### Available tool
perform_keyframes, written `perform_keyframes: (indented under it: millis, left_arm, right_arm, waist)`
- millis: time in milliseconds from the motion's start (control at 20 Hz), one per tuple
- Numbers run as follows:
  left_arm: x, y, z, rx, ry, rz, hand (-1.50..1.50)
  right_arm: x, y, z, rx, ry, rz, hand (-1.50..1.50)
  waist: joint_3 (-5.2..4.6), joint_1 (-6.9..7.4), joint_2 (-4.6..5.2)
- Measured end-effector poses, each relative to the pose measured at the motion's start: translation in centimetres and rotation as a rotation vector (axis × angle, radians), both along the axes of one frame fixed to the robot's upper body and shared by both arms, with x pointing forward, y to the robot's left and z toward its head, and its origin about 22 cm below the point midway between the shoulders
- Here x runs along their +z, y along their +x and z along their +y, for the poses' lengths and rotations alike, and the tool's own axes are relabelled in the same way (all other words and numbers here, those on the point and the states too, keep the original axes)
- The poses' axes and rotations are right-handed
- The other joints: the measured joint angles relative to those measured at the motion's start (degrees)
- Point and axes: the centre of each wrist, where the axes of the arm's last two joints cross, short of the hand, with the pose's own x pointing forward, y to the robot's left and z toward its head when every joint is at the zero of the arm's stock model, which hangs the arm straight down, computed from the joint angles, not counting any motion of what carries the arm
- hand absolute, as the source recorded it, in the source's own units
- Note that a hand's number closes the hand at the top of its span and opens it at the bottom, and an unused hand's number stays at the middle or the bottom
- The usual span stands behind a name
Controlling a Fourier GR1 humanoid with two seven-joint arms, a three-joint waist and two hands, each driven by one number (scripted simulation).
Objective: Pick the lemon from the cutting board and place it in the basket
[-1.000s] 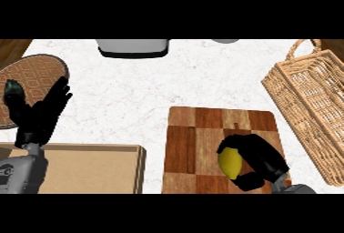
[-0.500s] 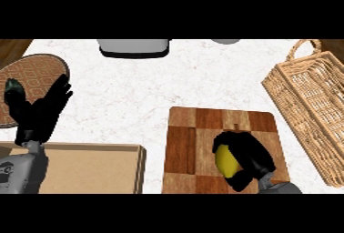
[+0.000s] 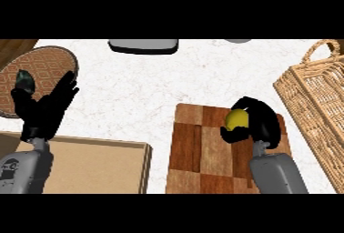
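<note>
Item: small yellow lemon (image 3: 236, 119), enclosed by curled fingers of right hand (image 3: 259, 123), over checkered wooden cutting board (image 3: 201, 150), possibly lifted. Tall woven wicker basket (image 3: 316, 109) lies rightward. Left hand (image 3: 47, 109) resting open, far left.

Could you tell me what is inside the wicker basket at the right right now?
Nothing shows inside the basket; its far side is cut off. The lemon sits in the right hand, over the cutting board.
</note>
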Motion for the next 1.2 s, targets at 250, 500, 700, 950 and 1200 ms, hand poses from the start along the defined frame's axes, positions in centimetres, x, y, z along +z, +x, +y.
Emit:
perform_keyframes:
  millis: [250, 500, 700, 950, 1200]
  left_arm:
    - [0.1, 0.5, -1.2, -0.045, 0.000, 0.002, 0.00]
    - [0.5, 1.1, -1.3, -0.055, 0.008, -0.001, 0.00]
    - [0.3, 0.9, -1.0, -0.052, 0.010, 0.005, 0.00]
    - [0.0, 0.8, -1.1, -0.034, 0.013, 0.012, 0.00]
    - [-0.2, 0.6, -0.7, -0.017, 0.011, 0.013, 0.00]
  right_arm:
    - [4.9, 3.4, 2.8, -0.215, 0.095, -0.257, 1.50]
    - [8.9, 6.2, 6.7, -0.330, 0.056, -0.457, 1.50]
    - [12.1, 8.3, 9.0, -0.380, -0.023, -0.554, 1.50]
    - [15.7, 10.6, 10.8, -0.437, -0.115, -0.607, 1.50]
    - [19.0, 12.5, 11.5, -0.503, -0.176, -0.645, 1.50]
  waist:
    - [0.05, 2.59, 0.16]
    - [-0.18, 3.20, 0.04]
    - [-0.24, 2.85, -0.21]
    - [-0.22, 1.52, -0.40]
    - [-0.17, 0.49, -0.42]
